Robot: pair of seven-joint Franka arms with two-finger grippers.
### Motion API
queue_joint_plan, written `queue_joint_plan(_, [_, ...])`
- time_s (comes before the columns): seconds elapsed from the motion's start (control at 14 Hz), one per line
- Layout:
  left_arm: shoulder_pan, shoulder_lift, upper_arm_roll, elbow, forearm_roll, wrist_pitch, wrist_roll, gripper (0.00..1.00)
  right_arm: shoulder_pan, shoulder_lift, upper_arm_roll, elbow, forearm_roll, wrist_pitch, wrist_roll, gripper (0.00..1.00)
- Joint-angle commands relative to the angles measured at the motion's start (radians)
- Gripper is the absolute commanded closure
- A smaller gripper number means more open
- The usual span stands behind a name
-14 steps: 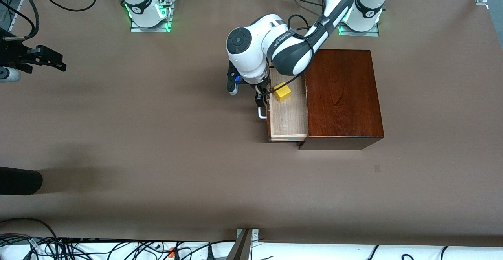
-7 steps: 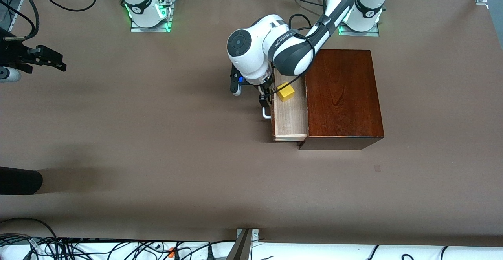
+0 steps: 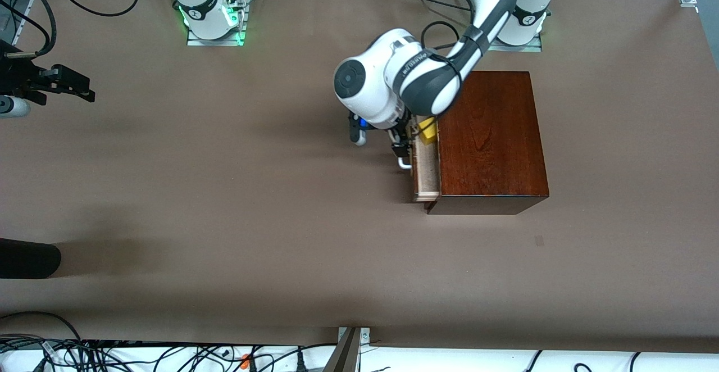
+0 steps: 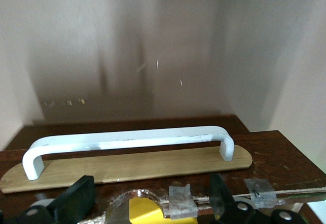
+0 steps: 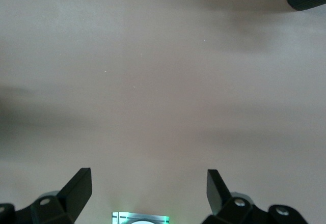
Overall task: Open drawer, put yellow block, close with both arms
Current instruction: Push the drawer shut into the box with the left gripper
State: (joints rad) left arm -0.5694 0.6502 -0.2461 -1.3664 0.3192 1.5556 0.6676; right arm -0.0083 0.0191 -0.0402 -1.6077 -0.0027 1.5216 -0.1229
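Front view, left hand (image 3: 402, 148) at drawer (image 3: 426, 172) handle, yellow block (image 3: 428, 130) inside

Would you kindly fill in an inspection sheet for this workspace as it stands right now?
Surface: brown table, bare apart from the box.
Job's things: drawer nearly shut in the dark wooden box; yellow block inside it, partly hidden; white handle on the drawer front.
Clutter: nothing seen.
Grippers: left gripper at the drawer front by the handle, fingers spread; right gripper open over bare table at the right arm's end, waiting.
Cables: bundles along the table edge nearest the camera and by the bases.
Surroundings: dark object at the table's edge.
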Motion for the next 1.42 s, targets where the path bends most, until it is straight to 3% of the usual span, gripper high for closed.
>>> queue_joint_plan(0.0, [0.040,-0.023,0.002,-0.043,0.037,-0.046,-0.008,0.00,0.004,0.004,0.003,0.020,-0.007,-0.020,0.003,0.00])
queue_joint_plan(0.64, [0.094,-0.049,0.005,-0.042,0.052,-0.115,-0.008,0.00,0.004,0.004,0.002,0.020,-0.007,-0.020,0.003,0.00])
queue_joint_plan(0.93, [0.080,-0.041,0.001,-0.025,0.034,-0.085,-0.051,0.00,0.004,0.004,0.002,0.020,-0.007,-0.020,0.003,0.00])
queue_joint_plan(1.14, [0.054,-0.041,-0.021,-0.017,-0.006,0.007,-0.269,0.00,0.004,0.004,0.002,0.020,-0.007,-0.020,0.003,0.00])
queue_joint_plan(1.35, [0.055,-0.049,-0.021,0.088,-0.067,0.008,-0.529,0.00,0.004,0.004,0.002,0.020,-0.007,-0.020,0.003,0.00])
